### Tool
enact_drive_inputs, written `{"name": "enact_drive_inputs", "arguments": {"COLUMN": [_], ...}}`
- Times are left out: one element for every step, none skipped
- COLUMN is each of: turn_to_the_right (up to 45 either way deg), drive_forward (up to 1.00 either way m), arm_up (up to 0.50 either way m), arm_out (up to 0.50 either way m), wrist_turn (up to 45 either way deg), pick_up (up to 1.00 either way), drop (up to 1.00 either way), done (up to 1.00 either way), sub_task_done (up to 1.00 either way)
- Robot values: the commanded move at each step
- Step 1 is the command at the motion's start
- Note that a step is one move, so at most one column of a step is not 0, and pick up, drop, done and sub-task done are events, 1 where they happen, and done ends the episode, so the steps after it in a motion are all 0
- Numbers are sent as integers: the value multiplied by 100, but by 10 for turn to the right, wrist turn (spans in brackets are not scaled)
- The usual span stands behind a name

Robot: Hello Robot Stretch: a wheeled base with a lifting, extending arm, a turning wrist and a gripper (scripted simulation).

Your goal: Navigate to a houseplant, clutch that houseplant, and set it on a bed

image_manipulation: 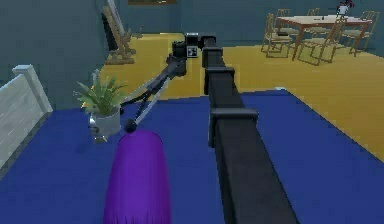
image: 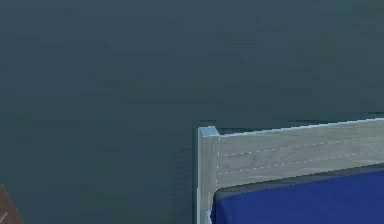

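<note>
A houseplant with thin green leaves in a pale pot sits at the blue bed in the arm side view's left. The dark arm rises from the bottom edge, and the gripper slants down and left from its far end, with its fingers ending right beside the pot. The plant appears to rest on or just above the blue cover, so I cannot tell whether the gripper holds it. In the forward view the bed's pale wooden headboard and blue mattress lie at the lower right.
A purple cylinder lies on the bed near the bottom edge. A dark teal wall stands close ahead. Beyond the bed is yellow floor, with a wooden table and chairs at the far right and a wooden frame against the wall.
</note>
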Motion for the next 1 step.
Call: {"name": "enact_drive_inputs", "arguments": {"turn_to_the_right": [0], "drive_forward": [0], "arm_up": [0], "arm_out": [0], "wrist_turn": [450], "pick_up": [0], "drop": [0], "done": [0], "sub_task_done": [0]}}
